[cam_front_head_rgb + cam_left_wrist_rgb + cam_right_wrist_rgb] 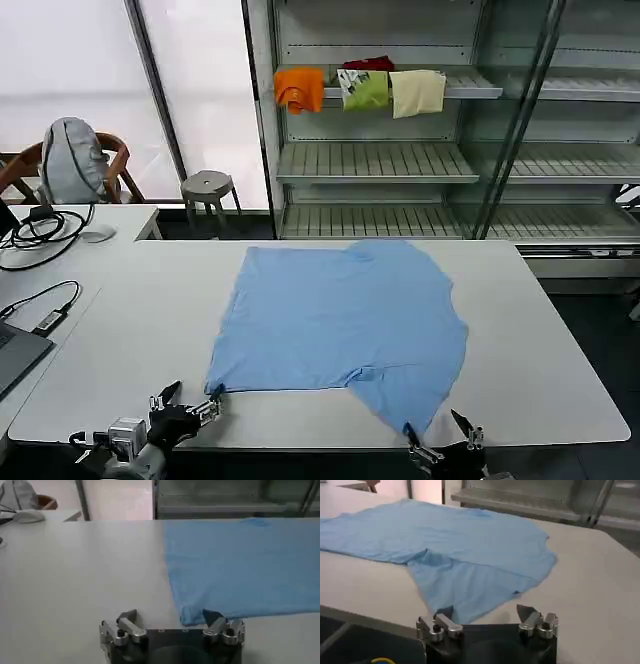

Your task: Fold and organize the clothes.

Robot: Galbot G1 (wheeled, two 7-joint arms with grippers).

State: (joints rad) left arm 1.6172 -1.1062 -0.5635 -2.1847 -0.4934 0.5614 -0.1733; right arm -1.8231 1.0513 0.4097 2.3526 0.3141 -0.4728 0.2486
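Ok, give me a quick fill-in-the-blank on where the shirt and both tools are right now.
1. The T-shirt lying on the white table is light ____.
2. Both tools sit at the table's near edge with fingers ____.
3. The left tool is at the shirt's near ____ corner.
4. The right tool is at the tip of a ____.

Missing words: blue; open; left; sleeve

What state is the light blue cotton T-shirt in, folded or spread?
Mostly spread: the light blue cotton T-shirt lies flat on the white table, with one sleeve flap overlapped near the front edge.
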